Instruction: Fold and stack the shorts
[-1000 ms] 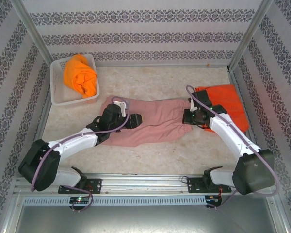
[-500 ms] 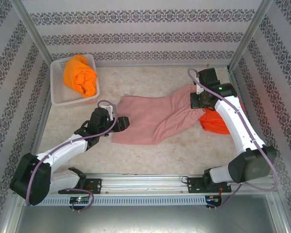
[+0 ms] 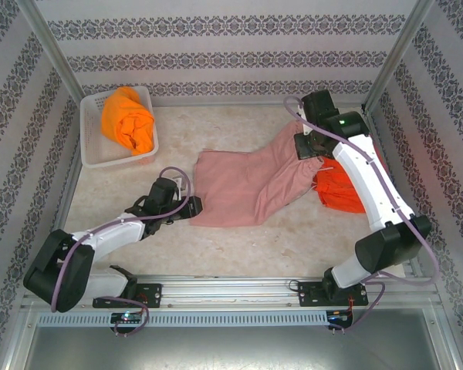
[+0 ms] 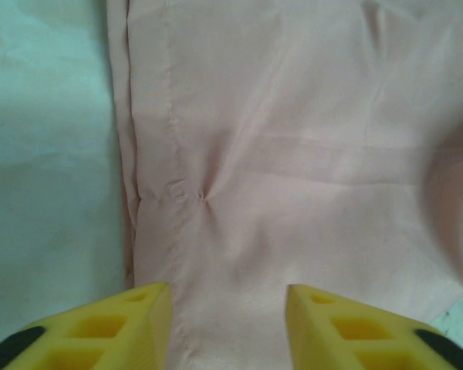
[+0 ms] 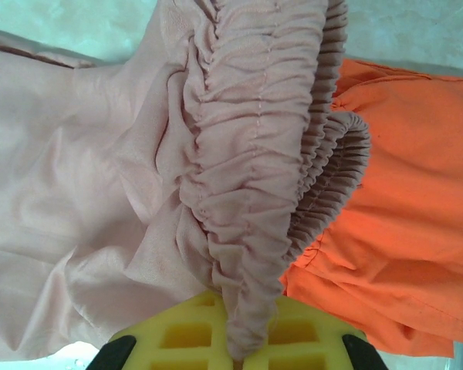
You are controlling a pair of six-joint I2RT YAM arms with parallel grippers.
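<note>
We not far yet. Pink shorts [image 3: 243,189] mid frame on counter [image 3: 239,247], not folded. Our right hand [image 3: 309,150] pinches waistband [image 5: 255,154], holds it up, upper right. Our left hand [image 3: 194,204] spread over pink hem. Red-orange shorts [image 3: 339,193] folded at right. Yellow-orange shorts [image 3: 127,119] wait in basket [image 3: 92,158], upper left.

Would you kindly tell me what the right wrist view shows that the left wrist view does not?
Right wrist: the gathered waistband of the pink shorts pinched in the shut right end effector, beside red-orange shorts. Left wrist: a flat stitched edge of the fabric, with the left end effector open above it. Shared: pink shorts and pale table.
</note>
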